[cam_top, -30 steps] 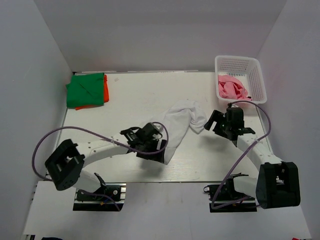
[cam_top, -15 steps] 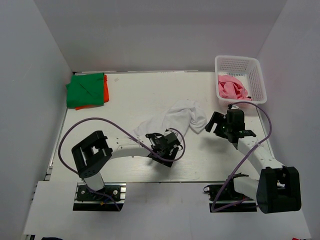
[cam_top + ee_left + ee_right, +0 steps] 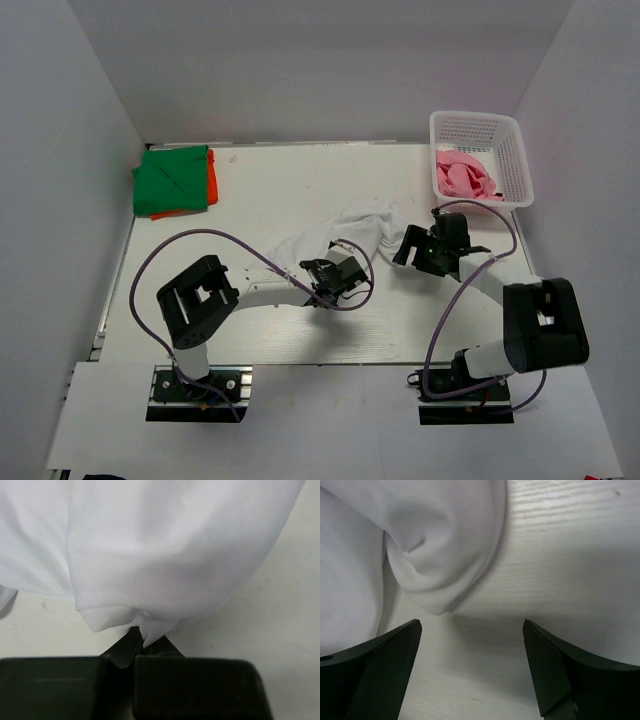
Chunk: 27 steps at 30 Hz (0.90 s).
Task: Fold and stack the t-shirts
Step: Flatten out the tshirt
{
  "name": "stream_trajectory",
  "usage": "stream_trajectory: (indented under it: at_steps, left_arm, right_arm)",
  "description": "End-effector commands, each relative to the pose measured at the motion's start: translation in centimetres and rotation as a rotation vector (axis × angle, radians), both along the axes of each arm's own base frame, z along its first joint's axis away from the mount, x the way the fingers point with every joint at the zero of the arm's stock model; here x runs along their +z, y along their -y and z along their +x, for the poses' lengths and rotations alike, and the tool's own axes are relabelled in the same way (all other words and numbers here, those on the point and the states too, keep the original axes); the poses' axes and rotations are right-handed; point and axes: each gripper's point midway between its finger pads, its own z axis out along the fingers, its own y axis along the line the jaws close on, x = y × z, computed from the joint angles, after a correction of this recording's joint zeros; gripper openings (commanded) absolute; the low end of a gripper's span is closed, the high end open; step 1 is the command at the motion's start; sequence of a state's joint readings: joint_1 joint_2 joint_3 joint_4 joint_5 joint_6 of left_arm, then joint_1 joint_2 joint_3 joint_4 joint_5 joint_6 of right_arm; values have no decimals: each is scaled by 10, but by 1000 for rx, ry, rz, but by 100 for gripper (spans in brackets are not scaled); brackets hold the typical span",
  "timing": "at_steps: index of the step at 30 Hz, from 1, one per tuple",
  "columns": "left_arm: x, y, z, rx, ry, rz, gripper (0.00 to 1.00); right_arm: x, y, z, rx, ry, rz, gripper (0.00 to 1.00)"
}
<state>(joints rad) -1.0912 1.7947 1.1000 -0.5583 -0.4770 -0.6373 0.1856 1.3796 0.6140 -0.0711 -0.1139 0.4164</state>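
Note:
A crumpled white t-shirt (image 3: 350, 232) lies mid-table. My left gripper (image 3: 322, 268) sits at its near edge, shut on a small pinch of the white hem (image 3: 145, 630); the cloth (image 3: 160, 555) fills the left wrist view above the left gripper (image 3: 142, 641). Just right of the shirt, my right gripper (image 3: 403, 250) stands open with only bare table between its fingers; a rounded fold of the shirt (image 3: 435, 565) lies just ahead of the right gripper (image 3: 470, 630). A folded green t-shirt (image 3: 170, 180) rests on an orange one (image 3: 212, 182) at the back left. A pink t-shirt (image 3: 462, 176) is bunched in the basket.
The white lattice basket (image 3: 476, 119) stands at the back right corner. The table (image 3: 270, 190) is walled by white panels on three sides. Purple cables loop off both arms above the near part of the table.
My left gripper moved right and forward to the white t-shirt's near edge and shut on it. The right gripper shifted left toward the shirt, still open. The shirt has bunched up.

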Motion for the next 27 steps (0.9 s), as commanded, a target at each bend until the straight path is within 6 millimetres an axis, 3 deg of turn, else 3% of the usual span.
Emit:
stream_trajectory:
  at_steps: [1, 4, 7, 8, 11, 12, 13, 15, 19, 20, 22, 23, 25, 27]
  left_arm:
    - [37, 2, 30, 88, 146, -63, 0]
    - [70, 14, 40, 81, 191, -183, 0]
    - [102, 20, 44, 28, 199, -306, 0]
    - [112, 24, 47, 17, 209, -348, 0]
    - [135, 26, 50, -12, 218, -423, 0]
    - [148, 26, 56, -13, 234, -446, 0]
    - [155, 22, 63, -6, 252, -450, 0]
    - [182, 19, 70, -9, 300, -484, 0]
    - [238, -2, 90, 38, 443, -521, 0]
    - [258, -13, 99, 83, 513, -524, 0]
    - [291, -33, 101, 114, 605, -538, 0]
    - [307, -42, 102, 145, 656, -542, 0]
    - [343, -59, 95, 160, 727, -585, 0]
    - [368, -74, 89, 185, 784, -615, 0]
  right_arm:
    - [-3, -19, 16, 43, 1, 30, 88]
    - [-6, -28, 27, 47, -11, 39, 85]
    - [3, -37, 43, 44, 37, 52, 62]
    - [1, -37, 45, 28, 34, 50, 43]
    - [7, -32, 61, -14, 67, 24, 9]
    - [17, -34, 71, -21, 99, 28, 0]
    - [25, -34, 75, -21, 127, 27, 0]
    - [49, -33, 87, -2, 208, 12, 0]
    - [121, -18, 107, -36, 389, -54, 0]
    - [154, -16, 106, -25, 472, -62, 0]
    - [186, -15, 107, -19, 549, -62, 0]
    - [219, -12, 103, -9, 634, -69, 0]
    - [242, -5, 97, -20, 674, -92, 0]
    - [286, 5, 86, -49, 782, -104, 0]
